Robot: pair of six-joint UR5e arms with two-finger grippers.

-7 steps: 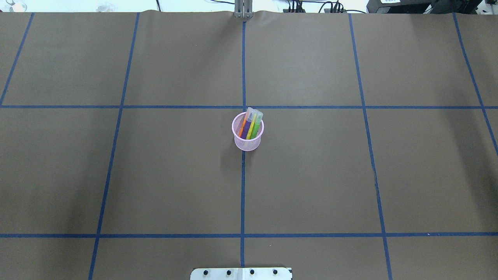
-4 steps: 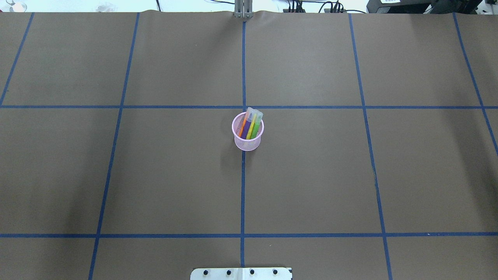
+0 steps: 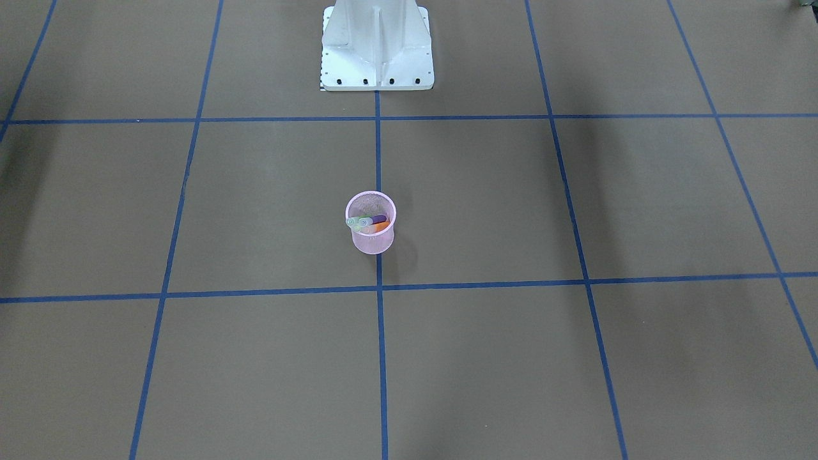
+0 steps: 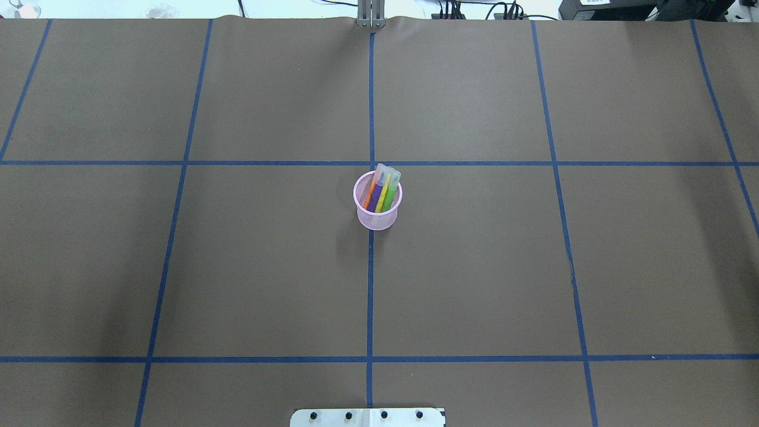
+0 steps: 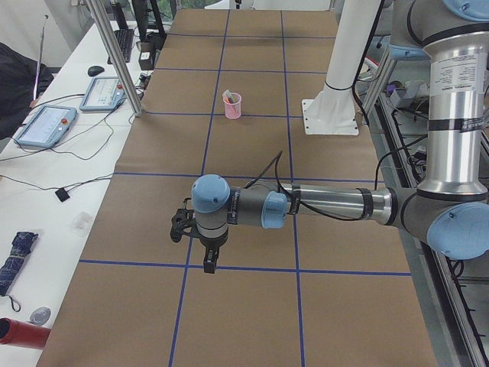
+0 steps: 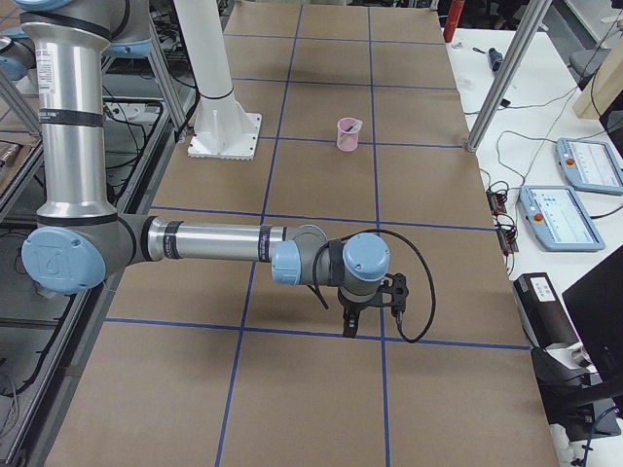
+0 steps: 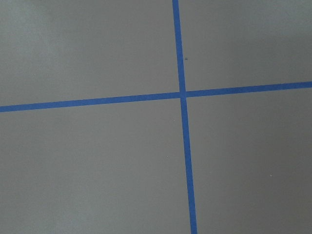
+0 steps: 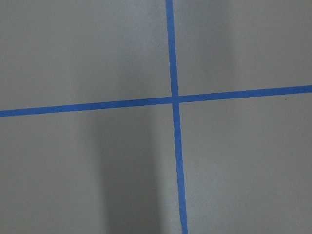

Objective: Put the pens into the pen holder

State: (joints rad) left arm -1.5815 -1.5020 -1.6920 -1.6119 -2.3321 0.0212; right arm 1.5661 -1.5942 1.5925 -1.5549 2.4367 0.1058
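The pink wire-mesh pen holder [image 4: 378, 218] stands upright at the table's middle, on the blue centre line. The orange pen [image 4: 372, 193], purple pen [image 4: 378, 196], yellow pen [image 4: 383, 192] and green pen [image 4: 389, 197] all stand inside it, leaning away from the robot. The holder also shows in the front view [image 3: 372, 241]. My left gripper [image 5: 208, 266] shows only in the left side view, my right gripper [image 6: 349, 329] only in the right side view. Both hang over bare paper far from the holder. I cannot tell whether either is open or shut. Both wrist views show only paper and tape.
Brown paper with a blue tape grid [image 4: 370, 296] covers the table. The robot's white base [image 3: 377, 57] stands at the near middle edge. Teach pendants [image 5: 47, 125] [image 6: 567, 216] and cables lie on the white benches along the table's far side.
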